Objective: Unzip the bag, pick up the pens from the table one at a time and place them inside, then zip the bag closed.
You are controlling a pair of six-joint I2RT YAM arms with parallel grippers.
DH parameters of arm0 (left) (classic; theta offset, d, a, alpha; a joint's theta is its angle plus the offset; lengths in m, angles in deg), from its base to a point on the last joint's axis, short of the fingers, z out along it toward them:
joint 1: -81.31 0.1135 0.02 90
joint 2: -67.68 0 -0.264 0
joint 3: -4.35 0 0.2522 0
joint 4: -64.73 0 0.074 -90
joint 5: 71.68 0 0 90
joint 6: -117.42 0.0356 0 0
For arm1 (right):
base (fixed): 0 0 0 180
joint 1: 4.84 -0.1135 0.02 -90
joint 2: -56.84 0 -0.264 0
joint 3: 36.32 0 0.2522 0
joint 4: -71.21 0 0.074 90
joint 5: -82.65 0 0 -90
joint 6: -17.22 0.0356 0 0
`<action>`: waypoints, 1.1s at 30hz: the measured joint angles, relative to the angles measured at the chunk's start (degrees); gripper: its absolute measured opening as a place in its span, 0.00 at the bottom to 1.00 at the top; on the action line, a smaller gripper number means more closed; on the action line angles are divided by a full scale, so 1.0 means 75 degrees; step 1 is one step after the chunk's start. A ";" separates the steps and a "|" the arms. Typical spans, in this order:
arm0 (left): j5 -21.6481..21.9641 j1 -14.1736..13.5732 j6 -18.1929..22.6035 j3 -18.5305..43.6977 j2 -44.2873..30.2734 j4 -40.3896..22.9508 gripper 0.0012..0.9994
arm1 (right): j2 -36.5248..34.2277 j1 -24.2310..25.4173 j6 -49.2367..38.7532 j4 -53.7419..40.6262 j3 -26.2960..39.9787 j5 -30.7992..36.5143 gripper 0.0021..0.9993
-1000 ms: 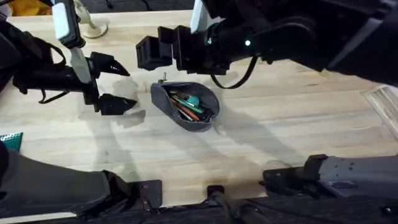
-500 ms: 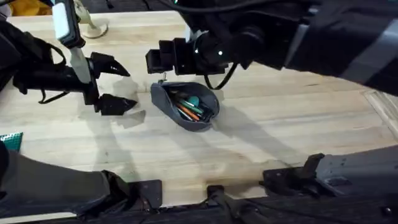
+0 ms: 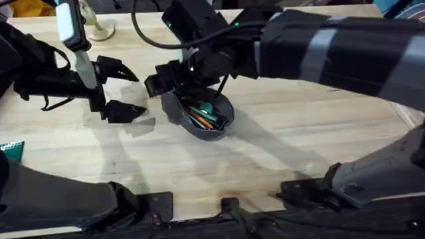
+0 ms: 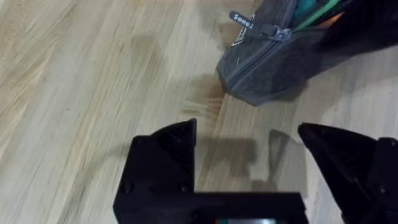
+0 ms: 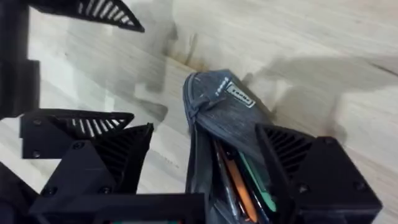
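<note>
- The bag (image 3: 199, 114) is seen lying unzipped near the middle of the table (image 3: 279, 153), its mouth gaping upward.
- Inside the bag, the pens (image 3: 200, 114) are seen bundled together: orange-red ones and a teal-green one, lying along the pouch's length.
- In the left wrist view, the zip pull (image 4: 258, 26) is seen at the bag's near end, with its tab lying over the grey fabric.
- The left gripper (image 3: 125, 89) is held just beside the bag's left end, apart from it, with its black fingers spread wide above the bare wood.
- The right gripper (image 3: 174, 78) is placed over the bag's far-left end, fingers spread to either side of the pouch (image 5: 219, 134); nothing is pinched between them.
</note>
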 joint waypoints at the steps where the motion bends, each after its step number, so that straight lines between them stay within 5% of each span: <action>1: 0.0000 0.0000 -0.0003 0.0000 0.0000 0.0003 0.99 | -0.0049 0.0000 -0.0021 -0.0003 0.0002 -0.0028 1.00; 16: 0.0000 0.0000 -0.0001 0.0000 0.0000 0.0003 0.99 | -0.0541 0.0234 0.1081 0.0562 0.0003 -0.0195 0.99; 26: 0.0000 0.0000 -0.0002 0.0000 0.0000 0.0002 0.99 | -0.0619 0.0373 0.1760 0.0568 0.0003 -0.0384 0.79; 33: 0.0000 0.0000 -0.0001 0.0000 0.0000 0.0003 0.99 | -0.0618 0.0373 0.1827 0.0577 0.0003 -0.0497 0.45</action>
